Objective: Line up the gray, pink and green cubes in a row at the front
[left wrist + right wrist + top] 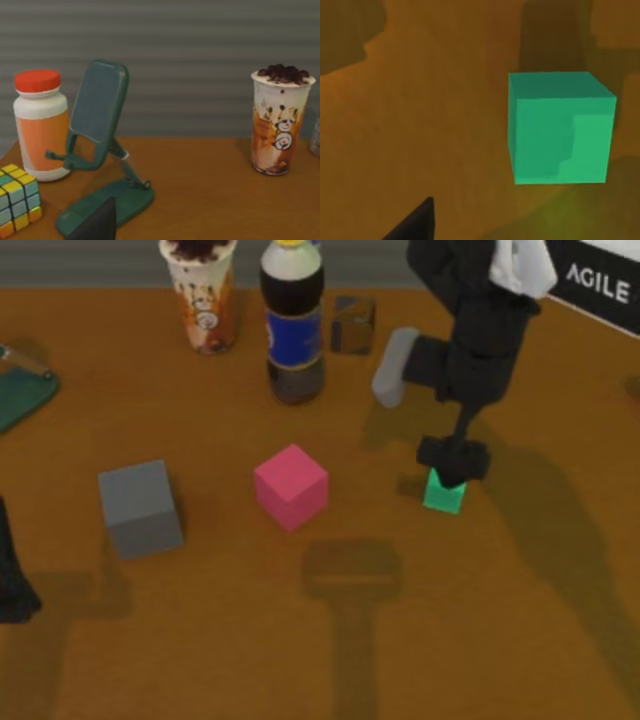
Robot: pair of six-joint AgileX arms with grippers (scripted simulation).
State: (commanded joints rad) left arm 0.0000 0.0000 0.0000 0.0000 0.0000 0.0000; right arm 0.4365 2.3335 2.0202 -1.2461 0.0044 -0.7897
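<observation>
From above, my right claw (452,462) hangs over the green cube (444,495), right of the pink cube (291,486) and gray cube (140,508), grip unclear; the wrist view shows the cube off-centre, so I should centre before descending.

Our right arm reaches in from the table's back right, its gripper (452,462) pointing down, while our left arm sits at the left edge.
</observation>
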